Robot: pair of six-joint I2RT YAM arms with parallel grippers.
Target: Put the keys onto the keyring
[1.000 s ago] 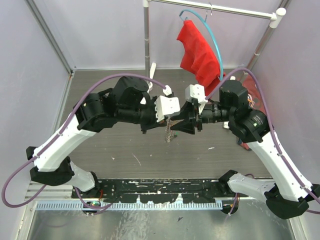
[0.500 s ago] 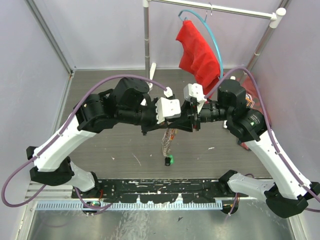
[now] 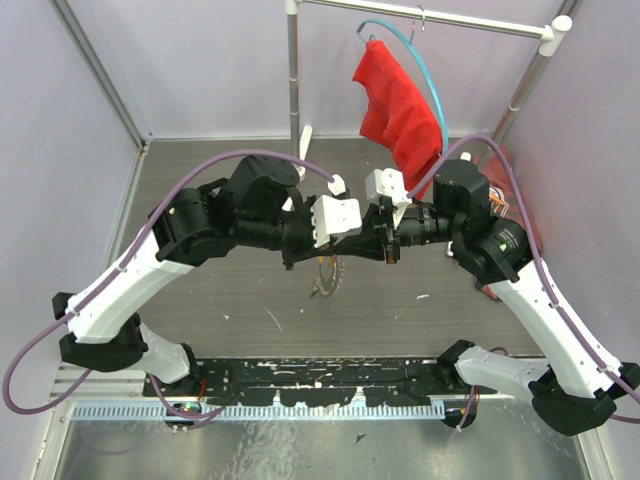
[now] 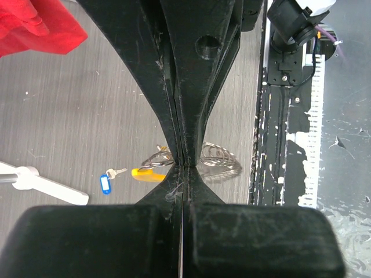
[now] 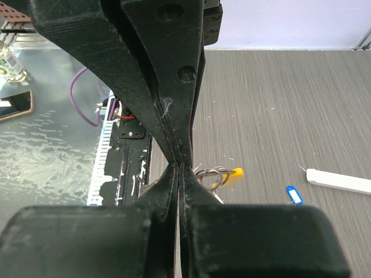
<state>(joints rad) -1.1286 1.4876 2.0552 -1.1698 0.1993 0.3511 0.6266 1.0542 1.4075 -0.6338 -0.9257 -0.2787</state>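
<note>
While the left gripper (image 4: 181, 176) and right gripper (image 5: 178, 172) meet tip to tip over mid-table, each with its fingers pressed together, the keyring (image 4: 218, 163) shows right at their tips; I cannot tell whether it is pinched. A yellow-tagged key (image 4: 148, 174) hangs with the ring, and a blue-tagged key (image 4: 105, 184) lies beyond it, near a white bar (image 4: 43, 185). Bare table (image 3: 250, 300) lies open to the left, and a red cloth (image 3: 395, 110) hangs at the far right.

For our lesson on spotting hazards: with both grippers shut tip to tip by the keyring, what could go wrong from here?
The left gripper and right gripper meet tip to tip, both shut; a pull either way might jolt the keyring away. The blue key lies apart on the table and might get left off.
</note>
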